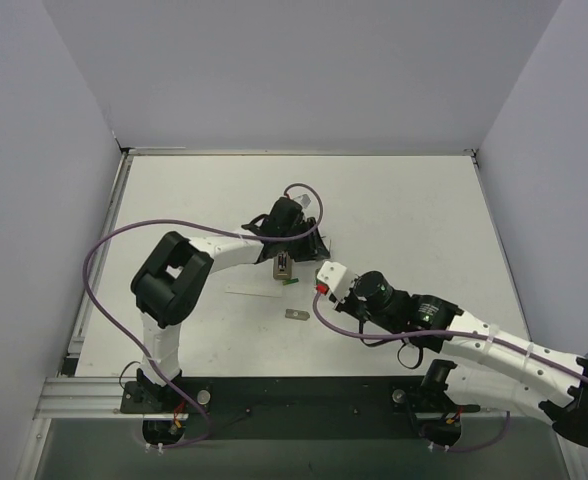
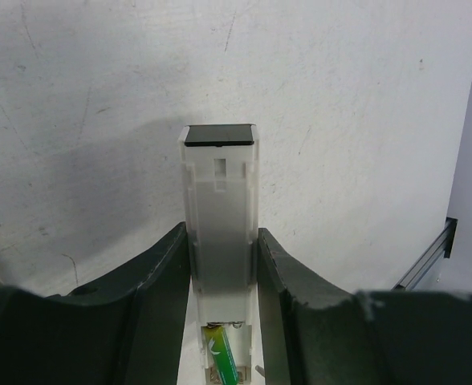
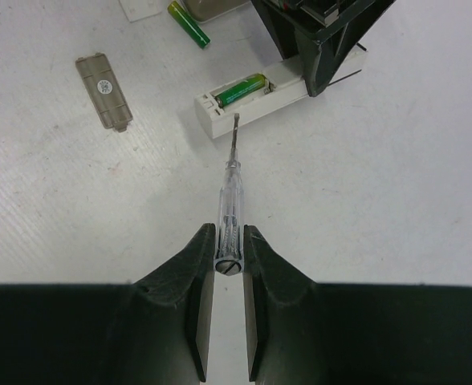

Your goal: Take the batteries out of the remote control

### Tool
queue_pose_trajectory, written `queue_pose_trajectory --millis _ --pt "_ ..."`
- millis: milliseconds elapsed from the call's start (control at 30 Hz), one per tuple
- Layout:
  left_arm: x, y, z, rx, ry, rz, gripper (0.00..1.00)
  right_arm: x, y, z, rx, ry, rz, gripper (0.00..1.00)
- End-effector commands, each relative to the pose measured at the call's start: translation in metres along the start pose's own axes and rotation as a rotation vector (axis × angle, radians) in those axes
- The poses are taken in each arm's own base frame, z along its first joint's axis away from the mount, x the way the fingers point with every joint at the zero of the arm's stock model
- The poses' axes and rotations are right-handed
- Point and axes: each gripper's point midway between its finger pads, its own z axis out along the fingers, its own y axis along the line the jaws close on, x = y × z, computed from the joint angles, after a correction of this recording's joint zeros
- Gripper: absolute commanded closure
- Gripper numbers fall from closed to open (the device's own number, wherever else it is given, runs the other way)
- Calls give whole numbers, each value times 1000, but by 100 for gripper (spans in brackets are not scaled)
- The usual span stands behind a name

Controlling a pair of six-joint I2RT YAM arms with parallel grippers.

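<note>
— Prying here? Left tool (image 2: pixel 220 241) clamps the remote (image 2: pixel 218 192) on the surface (image 3: pixel 380 200); right tool (image 3: pixel 228 241) pinches a screwdriver (image 3: pixel 229 192), tip at the slot.
— It might skid off the seated battery (image 3: pixel 241 90), or flick it away.

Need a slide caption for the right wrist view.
Right gripper holds a screwdriver, tip by the seated battery in the remote control; loose battery lies beyond.

White arms (image 1: pixel 224 252), black joints (image 1: pixel 169 282) (purple cables (image 1: pixel 302 186))
</note>
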Motion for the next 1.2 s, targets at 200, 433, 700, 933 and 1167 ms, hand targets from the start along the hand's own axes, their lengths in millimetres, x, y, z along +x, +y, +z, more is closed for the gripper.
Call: queue_pose_trajectory --millis 200,433,700,933,1167 --pt "-28 -36 -15 135 -119 -49 100 -19 -9 -1 47 34 -109 100" --pt "-30 -33 -14 119 -125 -32 100 -26 -9 -1 51 32 -134 100" --pt "-30 -28 -15 124 -135 -37 100 -20 -6 4 57 58 -143 100" --pt "-30 -25 -16 112 -138 -47 100 -11 -7 13 84 131 -192 100" --pt "-29 -25 -17 127 -142 -64 100 -11 -3 24 89 129 -220 100"
